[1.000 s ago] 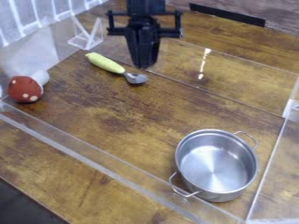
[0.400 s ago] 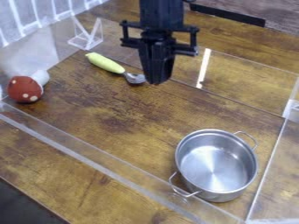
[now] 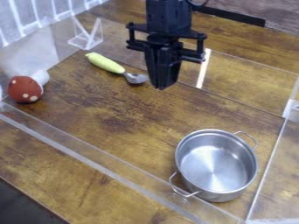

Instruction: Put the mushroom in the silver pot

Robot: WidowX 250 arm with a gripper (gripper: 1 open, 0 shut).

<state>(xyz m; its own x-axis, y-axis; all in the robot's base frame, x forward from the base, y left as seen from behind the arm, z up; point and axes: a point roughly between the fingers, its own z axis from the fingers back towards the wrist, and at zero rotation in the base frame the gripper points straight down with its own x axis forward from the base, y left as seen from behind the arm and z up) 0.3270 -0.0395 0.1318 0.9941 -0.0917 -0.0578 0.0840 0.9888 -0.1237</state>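
Note:
The mushroom [image 3: 26, 87], with its dark-red cap and whitish stem, lies at the left edge of the wooden table. The silver pot [image 3: 215, 164] stands empty at the lower right, its two loop handles showing. My gripper [image 3: 163, 85] hangs from the black arm over the upper middle of the table, pointing down, its fingers pressed together with nothing between them. It is well right of the mushroom and above-left of the pot, just right of the spoon.
A yellow-handled spoon [image 3: 114, 67] lies beside the gripper's tip. Clear acrylic walls [image 3: 93, 162] fence the table along the front and right. A clear stand [image 3: 84, 35] sits at the back left.
The arm has shifted to the right and slightly toward the front, away from the spoon. The gripper stayed shut. Mushroom and pot have not moved.

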